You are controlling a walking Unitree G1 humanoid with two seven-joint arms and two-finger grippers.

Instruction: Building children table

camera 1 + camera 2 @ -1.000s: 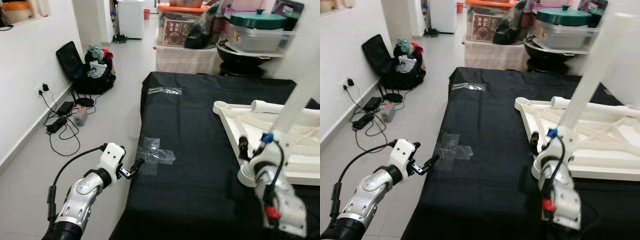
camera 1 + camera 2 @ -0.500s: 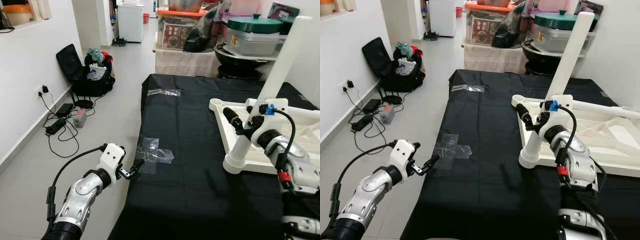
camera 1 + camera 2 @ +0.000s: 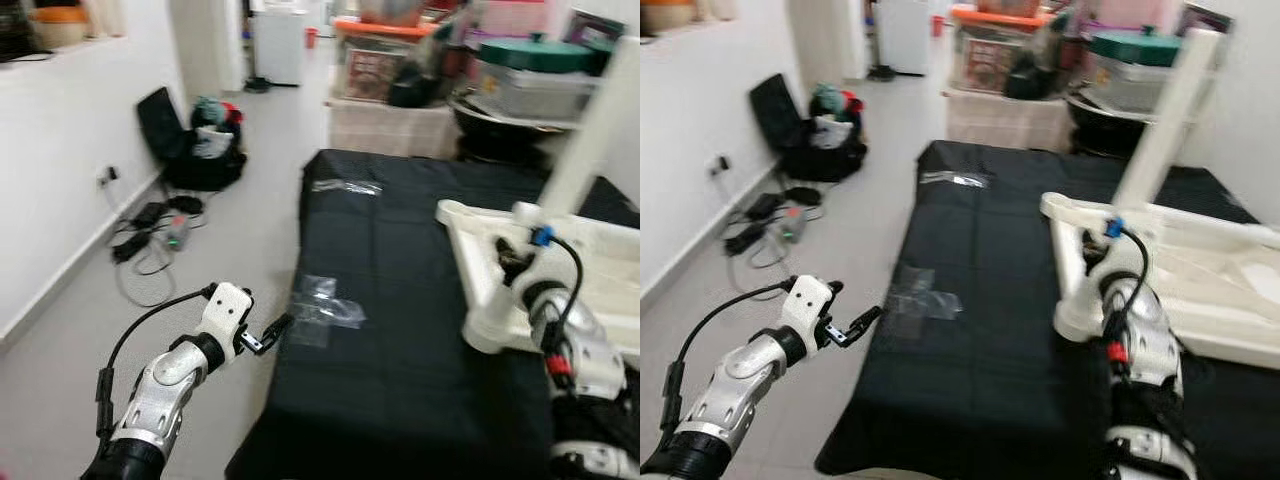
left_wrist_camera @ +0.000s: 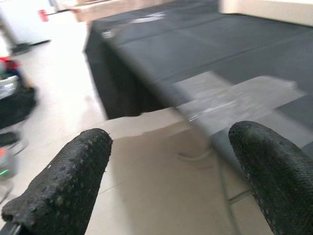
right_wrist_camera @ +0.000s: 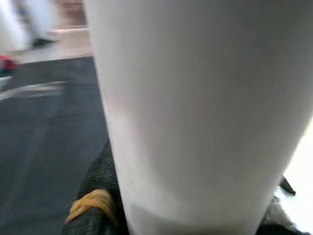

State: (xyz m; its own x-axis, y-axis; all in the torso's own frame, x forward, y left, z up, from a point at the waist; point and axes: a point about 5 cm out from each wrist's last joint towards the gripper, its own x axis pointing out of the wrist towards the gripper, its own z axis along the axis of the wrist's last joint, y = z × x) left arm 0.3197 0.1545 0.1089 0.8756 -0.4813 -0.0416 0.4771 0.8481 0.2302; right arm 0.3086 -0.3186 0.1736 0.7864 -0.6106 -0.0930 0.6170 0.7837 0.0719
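Cam panned a bit, and the right gripper (image 3: 515, 268) stayed on the white leg (image 3: 1170, 110), fingers clamped on it, mid-right of frame at the tabletop (image 3: 1230, 275) corner. Fitting step imo; next needs seating the leg straight. Left gripper (image 3: 270, 330) idle, fingers wide apart w/ nothing held.

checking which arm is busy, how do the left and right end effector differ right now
The left end effector hangs open and empty beside the black cloth-covered table's edge, over the floor; the right end effector is shut on the tall white plastic table leg. The left reaches forward level; the right sits at the upside-down white tabletop's corner. Both have black fingers.
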